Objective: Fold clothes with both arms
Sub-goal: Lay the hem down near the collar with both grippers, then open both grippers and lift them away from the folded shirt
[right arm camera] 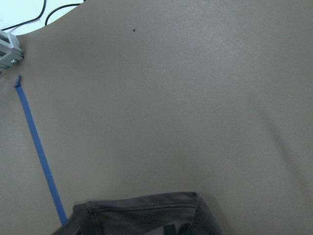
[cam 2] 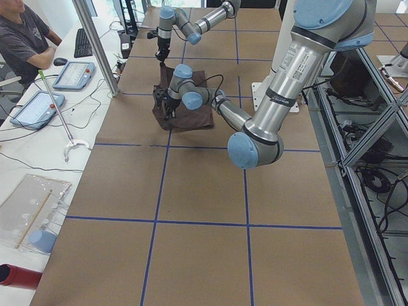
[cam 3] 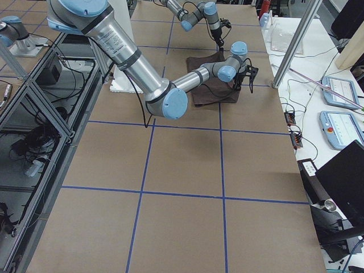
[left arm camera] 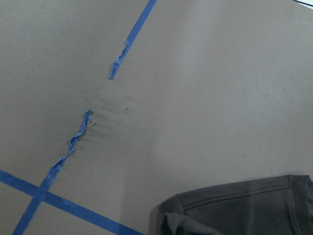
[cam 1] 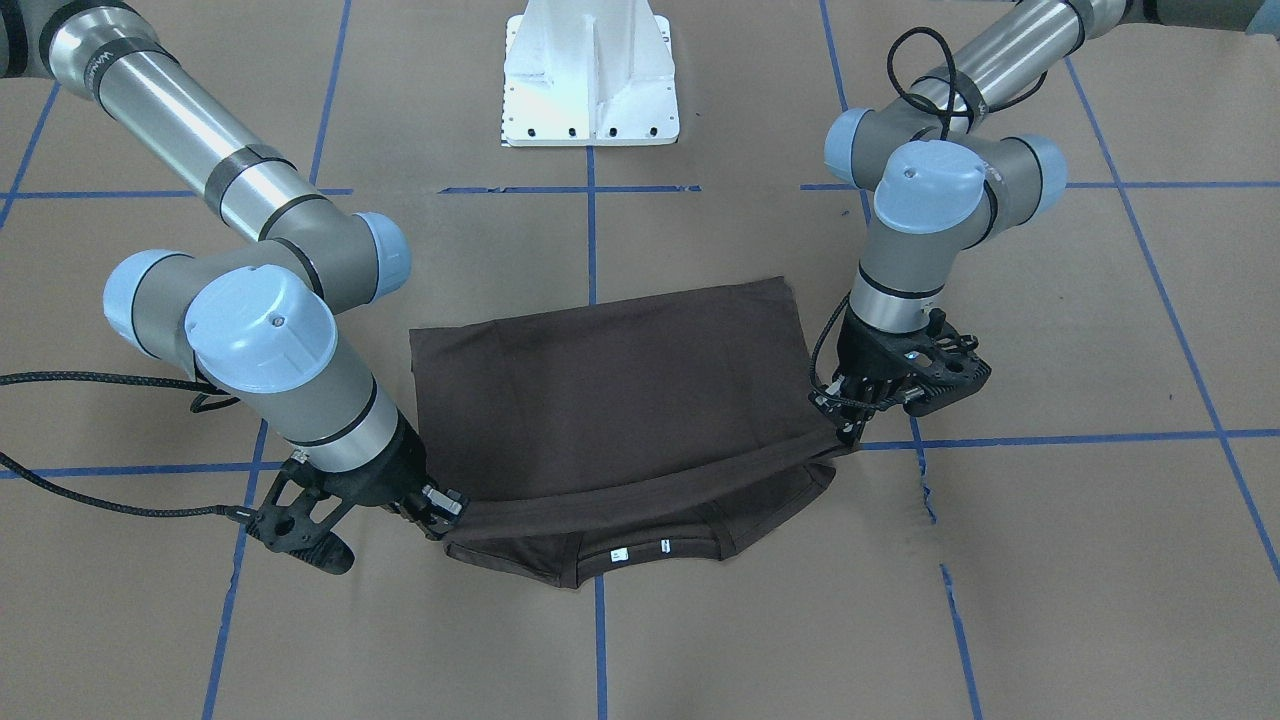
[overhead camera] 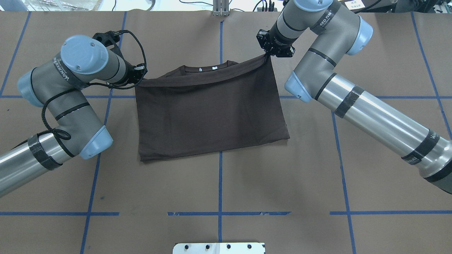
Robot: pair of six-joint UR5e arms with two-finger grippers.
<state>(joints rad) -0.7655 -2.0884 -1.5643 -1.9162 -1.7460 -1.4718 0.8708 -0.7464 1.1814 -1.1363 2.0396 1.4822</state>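
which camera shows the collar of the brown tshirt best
The exterior front-facing view: the ribbed round collar of the dark brown T-shirt lies nearest that camera, white tags visible. Overhead shows it far off, partly covered; side views too small; wrist views only seamed edges.

**Inspector:** Fixed exterior views?

**Technician:** The overhead camera sits behind the white pedestal base and looks forward and down. The front-facing camera sits opposite and looks steeply down (base at its top edge). Both frame the T-shirt mid-range.

**Inspector:** Side and wrist views?

**Technician:** The side cameras stand far back at either end of the table and look along it. The wrist cameras are close, facing down, and each catches a T-shirt edge.
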